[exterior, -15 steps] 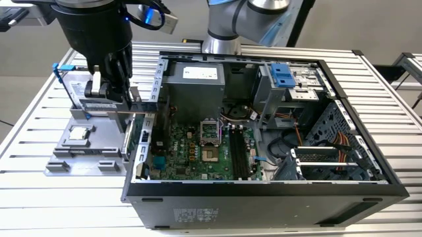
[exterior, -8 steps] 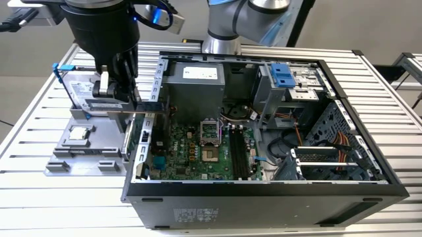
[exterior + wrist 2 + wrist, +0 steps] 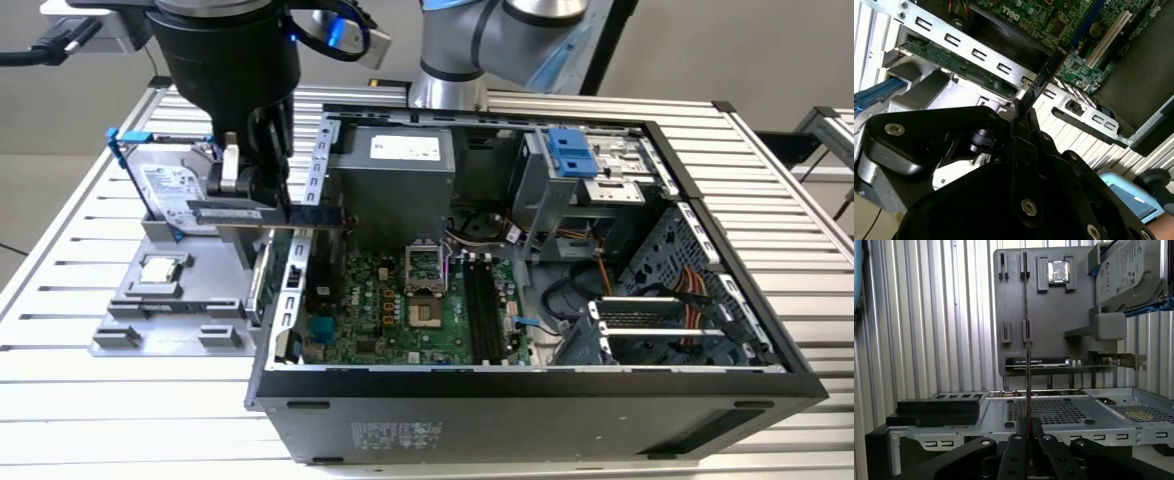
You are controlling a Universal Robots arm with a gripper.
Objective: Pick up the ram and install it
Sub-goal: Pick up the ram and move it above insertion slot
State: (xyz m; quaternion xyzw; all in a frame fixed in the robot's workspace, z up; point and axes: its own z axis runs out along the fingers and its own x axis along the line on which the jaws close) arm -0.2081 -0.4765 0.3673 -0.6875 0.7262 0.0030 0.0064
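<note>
Vertically downturned, the fingers (image 3: 1016,450) pinch the ram (image 3: 1027,390) edge-on.

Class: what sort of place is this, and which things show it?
Probably a robotics lab bench for computer assembly: a robot arm whose gripper grips the ram, at an open desktop computer case on a slatted metal table, beside a grey fixture tray with a hard drive and processor chip.

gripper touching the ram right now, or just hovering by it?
Touching. In the first wrist view the ram runs edge-on straight into the gripper, pinched between its closed jaws with no gap showing.
</note>
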